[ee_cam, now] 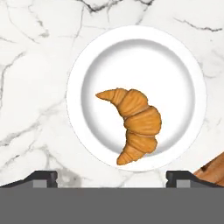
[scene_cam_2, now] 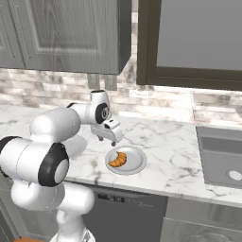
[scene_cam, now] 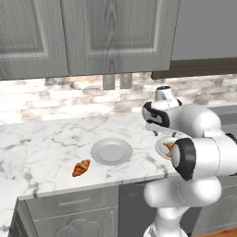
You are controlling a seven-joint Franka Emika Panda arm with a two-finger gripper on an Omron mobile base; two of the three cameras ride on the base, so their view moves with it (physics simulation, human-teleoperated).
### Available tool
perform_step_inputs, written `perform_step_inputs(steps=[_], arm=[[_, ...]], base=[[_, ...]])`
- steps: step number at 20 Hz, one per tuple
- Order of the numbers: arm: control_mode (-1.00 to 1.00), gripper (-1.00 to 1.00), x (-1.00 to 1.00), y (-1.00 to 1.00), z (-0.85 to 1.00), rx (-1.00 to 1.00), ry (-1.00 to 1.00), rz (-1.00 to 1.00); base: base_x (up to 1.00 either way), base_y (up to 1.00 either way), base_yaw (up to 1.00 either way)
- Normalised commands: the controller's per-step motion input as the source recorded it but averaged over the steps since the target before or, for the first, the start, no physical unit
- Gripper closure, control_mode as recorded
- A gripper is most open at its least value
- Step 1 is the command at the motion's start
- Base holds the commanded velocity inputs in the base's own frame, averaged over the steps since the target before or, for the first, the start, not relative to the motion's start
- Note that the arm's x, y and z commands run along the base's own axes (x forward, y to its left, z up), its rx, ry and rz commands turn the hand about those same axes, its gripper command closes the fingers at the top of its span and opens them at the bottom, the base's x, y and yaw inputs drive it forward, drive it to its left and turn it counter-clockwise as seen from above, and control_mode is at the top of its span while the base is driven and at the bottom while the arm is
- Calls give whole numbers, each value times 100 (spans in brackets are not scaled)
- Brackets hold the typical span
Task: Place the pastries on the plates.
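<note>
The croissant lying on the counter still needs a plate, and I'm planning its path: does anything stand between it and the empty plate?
Nothing visible: the croissant lies beside the empty plate, bare marble between them.

White marble counter (scene_cam: 41, 139) is carrying two plates: left plate (scene_cam: 111, 151) lying bare, right plate (scene_cam_2: 134, 164). One croissant (scene_cam: 81, 167) is lying directly on the marble, near the left plate.

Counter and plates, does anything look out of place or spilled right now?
One croissant lies on the bare marble counter beside the empty plate, apart from it. The other croissant sits on its plate. Nothing looks spilled or damaged.
</note>
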Motion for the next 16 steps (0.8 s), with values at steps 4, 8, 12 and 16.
perform_step_inputs(steps=[4, 8, 12, 16], arm=[[-100, -100, 0, 100, 4, 7, 0, 38], [-100, -100, 0, 100, 18, 7, 2, 47], [-100, -100, 0, 100, 4, 7, 10, 55], [-100, -100, 0, 100, 1, 7, 6, 54]], base=[[0, 0, 0], [0, 0, 0], [0, 0, 0], [0, 0, 0]])
